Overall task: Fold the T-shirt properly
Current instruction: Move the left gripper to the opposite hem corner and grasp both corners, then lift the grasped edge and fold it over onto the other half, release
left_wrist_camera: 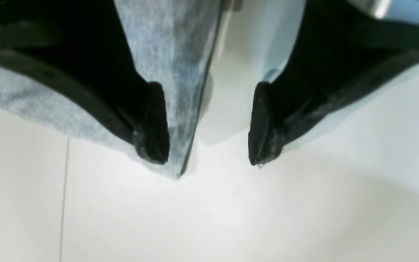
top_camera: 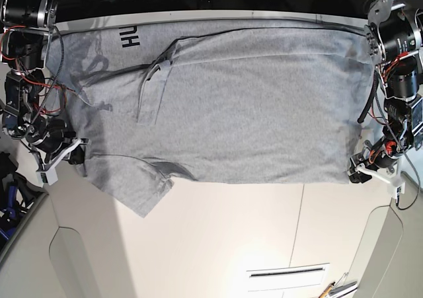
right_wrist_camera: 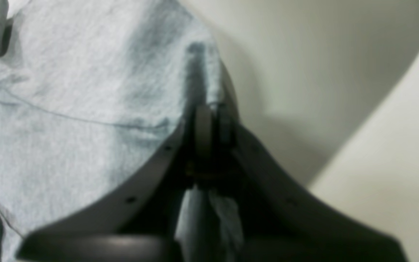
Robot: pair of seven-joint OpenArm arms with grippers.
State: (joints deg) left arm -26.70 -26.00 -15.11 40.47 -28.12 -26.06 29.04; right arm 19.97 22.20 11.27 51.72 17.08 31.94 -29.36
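The heather-grey T-shirt (top_camera: 251, 113) lies spread across the far half of the white table, with black lettering (top_camera: 129, 39) showing at its far left corner. A sleeve (top_camera: 142, 192) points toward the front on the left. My right gripper (right_wrist_camera: 209, 123) is shut on a fold of the shirt's left edge (right_wrist_camera: 86, 91); in the base view it (top_camera: 74, 154) sits at that edge. My left gripper (left_wrist_camera: 209, 125) is open at the shirt's near right corner (left_wrist_camera: 173, 72). One finger (left_wrist_camera: 155, 123) is over the cloth, the other (left_wrist_camera: 264, 123) over bare table. In the base view this gripper (top_camera: 355, 171) sits at that corner.
The white table (top_camera: 218, 238) has seams and curved cut-outs at its front left and front right. A white slotted plate (top_camera: 287, 277) and a small tool (top_camera: 337, 288) lie near the front edge. Arm bases and cables stand at both far corners.
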